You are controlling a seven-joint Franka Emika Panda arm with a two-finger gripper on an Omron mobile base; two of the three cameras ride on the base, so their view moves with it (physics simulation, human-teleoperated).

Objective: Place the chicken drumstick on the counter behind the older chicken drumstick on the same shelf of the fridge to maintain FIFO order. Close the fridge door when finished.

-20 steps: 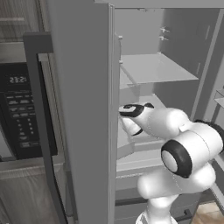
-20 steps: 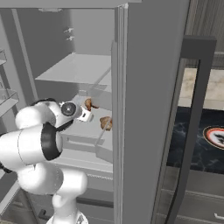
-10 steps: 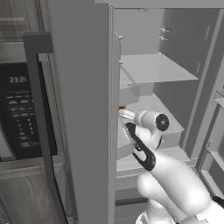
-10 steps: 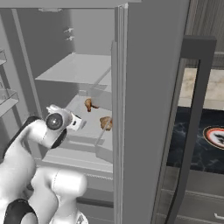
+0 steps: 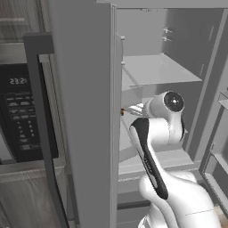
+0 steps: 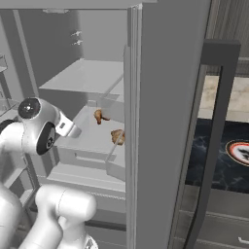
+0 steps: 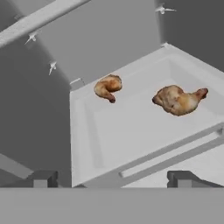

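The fridge (image 5: 178,71) stands open. On its middle shelf (image 7: 131,131) lie two golden-brown pieces. The chicken drumstick (image 7: 108,86) (image 6: 100,115) rests at the back of the shelf. The older chicken drumstick (image 7: 178,99) (image 6: 117,136) lies nearer the front edge. My gripper (image 7: 111,179) is open and empty, drawn back in front of the shelf's lip and apart from both pieces. In the left base view the gripper (image 5: 128,110) pokes out beside the door's edge. The black counter (image 6: 214,141) shows past the door on the right.
Grey fridge doors stand open on both sides of me: one (image 5: 84,111) with a long dark handle (image 5: 44,133), another (image 6: 165,112). Door bins (image 5: 218,156) hang at the right. A microwave (image 5: 20,111) sits left. A red-rimmed plate (image 6: 240,151) is on the counter.
My hand has pulled back from the shelf, away from the rear drumstick, and my elbow has swung back toward the lower edge of the base views. Both drumsticks stay where they were.
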